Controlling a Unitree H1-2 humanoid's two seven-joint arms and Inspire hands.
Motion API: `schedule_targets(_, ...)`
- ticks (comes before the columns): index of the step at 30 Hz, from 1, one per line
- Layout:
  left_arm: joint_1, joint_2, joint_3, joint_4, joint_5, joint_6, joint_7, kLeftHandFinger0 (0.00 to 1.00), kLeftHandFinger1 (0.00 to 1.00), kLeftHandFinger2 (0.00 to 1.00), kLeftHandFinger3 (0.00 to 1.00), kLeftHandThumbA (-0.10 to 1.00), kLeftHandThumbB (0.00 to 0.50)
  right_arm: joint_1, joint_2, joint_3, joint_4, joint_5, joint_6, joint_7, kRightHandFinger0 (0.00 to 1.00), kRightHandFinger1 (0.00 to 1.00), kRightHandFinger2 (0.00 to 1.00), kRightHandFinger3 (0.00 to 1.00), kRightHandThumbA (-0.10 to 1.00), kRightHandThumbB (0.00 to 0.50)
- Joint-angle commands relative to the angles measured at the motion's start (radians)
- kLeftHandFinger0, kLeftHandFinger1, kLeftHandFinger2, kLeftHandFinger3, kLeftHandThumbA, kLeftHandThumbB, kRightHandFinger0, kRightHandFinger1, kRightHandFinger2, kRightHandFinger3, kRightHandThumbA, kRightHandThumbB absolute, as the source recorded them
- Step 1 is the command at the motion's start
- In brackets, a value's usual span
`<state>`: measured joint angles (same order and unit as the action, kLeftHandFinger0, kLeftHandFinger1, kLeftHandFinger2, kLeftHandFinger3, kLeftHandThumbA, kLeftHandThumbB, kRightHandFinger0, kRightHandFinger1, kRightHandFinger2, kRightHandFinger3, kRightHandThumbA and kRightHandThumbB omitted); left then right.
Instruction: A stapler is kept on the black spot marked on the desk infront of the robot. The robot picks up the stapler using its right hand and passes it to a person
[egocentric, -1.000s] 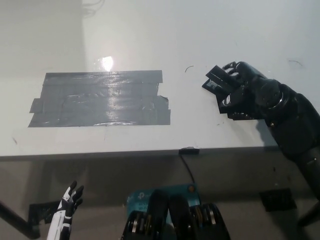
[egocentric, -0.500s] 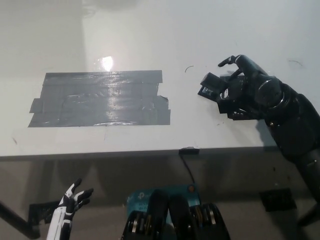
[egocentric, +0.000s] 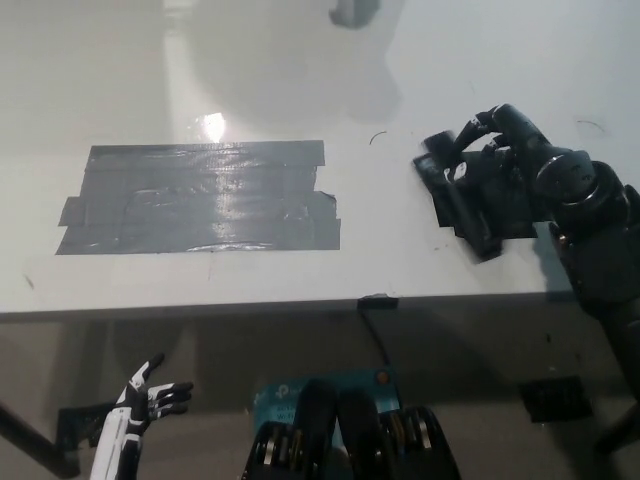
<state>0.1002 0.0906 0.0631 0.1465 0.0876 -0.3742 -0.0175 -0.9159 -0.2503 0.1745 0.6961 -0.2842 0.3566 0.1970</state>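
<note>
At right of frame, mid-height: black right hand (egocentric: 505, 165) sits over the desk (egocentric: 300, 60) w/ fingers curled round a dark stapler (egocentric: 455, 195). Stapler is black on black, so edges are hard to read; a long dark bar runs from approx the fingertips down toward lower right, ending near the desk's front edge. Hand is clamped on it, as far as can be seen. Can't tell if stapler touches the desk or is lifted; a dark shadow lies under hand & stapler. Black forearm runs off toward lower right corner.

Centre-left of frame: grey tape patch (egocentric: 200, 195), wide rectangle w/ ragged edges, glossy, a bright light glare just above its top edge. Nothing lies on it. Stapler & right hand are well apart from patch, to its right.

Lower left corner: white left hand (egocentric: 145, 400), below the desk edge, resting, fingers spread apart, holding nothing.

Top edge, slightly right of centre: small blurred grey shape (egocentric: 355, 12), w/ a soft shadow under it on the desk; can't tell what it is.

Front desk edge, centre: small dark clip w/ a thin cable (egocentric: 378, 330) hanging down.
</note>
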Motion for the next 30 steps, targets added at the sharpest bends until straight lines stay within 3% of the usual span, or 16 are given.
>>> schedule_targets(1,-0.008,0.013,-0.005,-0.022,-0.015,-0.038,-0.002,0.63,0.65,0.64,0.91,1.00,0.374,-0.029,-0.015,-0.009,-0.036,0.018,-0.023,0.012,0.03,0.31,0.58,0.36,0.87,0.000)
schedule_targets(7,-0.016,0.019,-0.005,-0.020,-0.015,-0.042,-0.005,0.58,0.62,0.63,0.90,1.00,0.356,-0.020,-0.009,0.017,-0.026,-0.013,-0.047,-0.023,0.03,0.32,0.59,0.36,0.86,0.001)
schedule_targets(13,-0.022,0.019,-0.006,-0.020,-0.022,-0.033,-0.007,0.57,0.61,0.63,0.88,1.00,0.371,-0.013,-0.007,0.047,-0.035,-0.050,-0.049,-0.051,0.03,0.34,0.61,0.36,0.86,0.001)
schedule_targets(15,-0.019,0.018,-0.006,-0.022,-0.030,-0.032,-0.009,0.56,0.61,0.63,0.88,1.00,0.367,-0.004,-0.001,0.049,-0.042,-0.054,-0.054,-0.075,0.08,0.35,0.60,0.35,0.86,0.005)
schedule_targets(16,-0.018,0.018,-0.006,-0.024,-0.029,-0.030,-0.009,0.56,0.61,0.63,0.88,1.00,0.362,0.000,0.001,0.048,-0.046,-0.059,-0.060,-0.090,0.13,0.29,0.49,0.33,0.86,0.032)
schedule_targets(17,-0.019,0.018,-0.006,-0.026,-0.027,-0.030,-0.008,0.55,0.61,0.63,0.87,1.00,0.361,0.005,0.001,0.049,-0.052,-0.066,-0.068,-0.108,0.18,0.30,0.46,0.37,0.87,0.084)
schedule_targets(18,-0.020,0.019,-0.006,-0.023,-0.027,-0.034,-0.008,0.55,0.61,0.63,0.87,1.00,0.357,0.009,-0.001,0.056,-0.065,-0.075,-0.066,-0.110,0.41,0.50,0.67,0.60,0.94,0.125)
schedule_targets(19,-0.020,0.019,-0.007,-0.022,-0.027,-0.038,-0.008,0.55,0.61,0.63,0.87,1.00,0.357,0.012,-0.004,0.061,-0.073,-0.081,-0.064,-0.109,0.41,0.50,0.67,0.60,0.94,0.125)
schedule_targets(20,-0.021,0.020,-0.007,-0.020,-0.026,-0.042,-0.007,0.54,0.61,0.63,0.87,1.00,0.366,0.019,-0.012,0.087,-0.119,-0.104,-0.013,-0.080,0.76,0.93,1.00,1.00,1.00,0.310)
schedule_targets(21,-0.021,0.020,-0.008,-0.022,-0.022,-0.040,-0.005,0.53,0.60,0.62,0.88,1.00,0.373,0.021,-0.016,0.104,-0.139,-0.121,0.016,-0.065,1.00,1.00,1.00,1.00,1.00,0.357)
schedule_targets(22,-0.021,0.020,-0.008,-0.025,-0.019,-0.034,-0.004,0.53,0.60,0.62,0.88,1.00,0.373,0.033,-0.024,0.139,-0.193,-0.163,0.059,-0.053,1.00,1.00,1.00,1.00,1.00,0.422)
schedule_targets(26,-0.019,0.020,-0.009,-0.030,-0.017,-0.026,-0.003,0.53,0.60,0.62,0.88,1.00,0.368,0.068,-0.020,0.166,-0.328,-0.216,0.113,-0.045,1.00,1.00,1.00,1.00,1.00,0.496)
schedule_targets(27,-0.019,0.021,-0.009,-0.031,-0.016,-0.026,-0.004,0.53,0.60,0.62,0.88,1.00,0.366,0.078,-0.015,0.167,-0.371,-0.232,0.113,-0.047,1.00,1.00,1.00,1.00,1.00,0.470)
schedule_targets(30,-0.021,0.020,-0.011,-0.029,-0.015,-0.029,-0.003,0.52,0.60,0.62,0.89,1.00,0.364,0.093,-0.002,0.149,-0.442,-0.268,0.113,-0.018,1.00,1.00,1.00,1.00,1.00,0.462)
